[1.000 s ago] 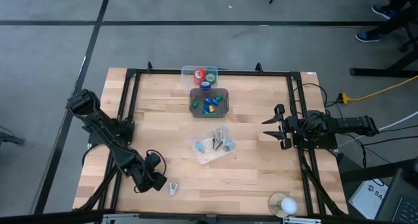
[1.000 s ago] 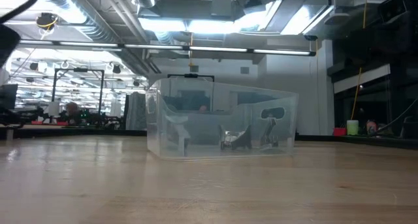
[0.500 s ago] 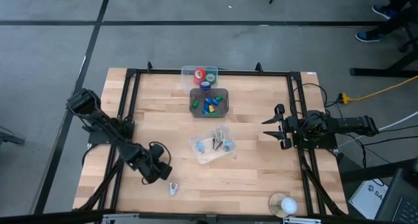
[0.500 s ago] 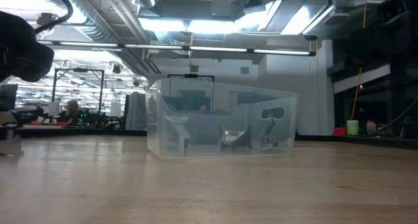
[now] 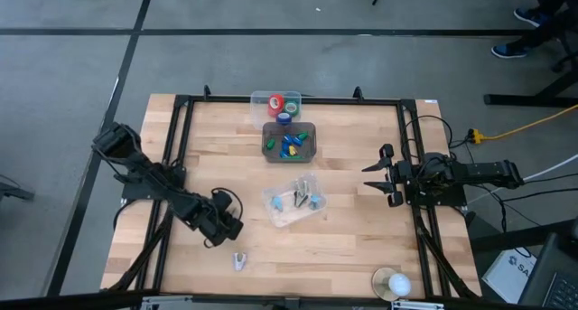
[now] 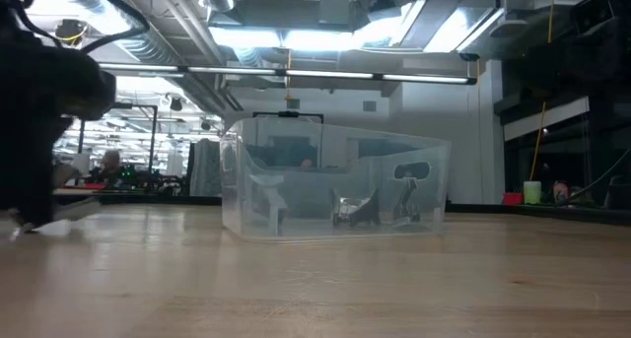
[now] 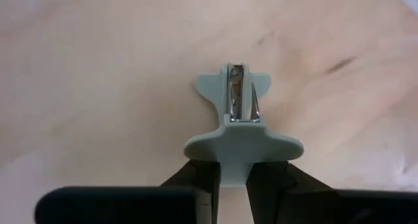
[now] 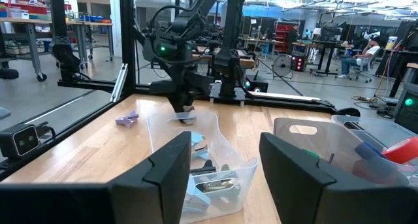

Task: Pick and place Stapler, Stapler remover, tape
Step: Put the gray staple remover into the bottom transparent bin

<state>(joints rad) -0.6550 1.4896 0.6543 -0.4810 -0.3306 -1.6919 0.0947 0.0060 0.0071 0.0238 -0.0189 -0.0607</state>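
My left gripper point(image 5: 228, 229) is near the table's front left, shut on a pale grey-green staple remover point(image 7: 238, 119) just over the wood. A second, lavender staple remover point(image 5: 239, 260) lies flat on the table nearer the front edge. Red, green and blue tape rolls point(image 5: 283, 104) sit in a clear bin at the far edge. In front of them a grey bin point(image 5: 289, 143) holds small blue, green and yellow pieces; whether any is a stapler I cannot tell. My right gripper point(image 8: 225, 172) waits open and level at the table's right edge. My left gripper pinches the staple remover's narrow rear stem point(image 7: 235, 166) between its two fingers point(image 7: 196, 181), behind the wide wings. The fingers slant steeply down from the table's left. The remover's steel jaws point away from the gripper. Whether it rests on the wood or hangs just clear I cannot tell.
A clear plastic bin point(image 5: 295, 204) with several small items stands mid-table, just right of my left gripper. A white round object point(image 5: 393, 283) sits at the front right corner. A black frame point(image 5: 181, 138) runs along the table's left, far and right sides.
My left gripper has gone toward the far edge and a little toward the right, nearer the clear bin, and has come down into the low view from the left. The lavender staple remover by the front edge has stayed where it was.
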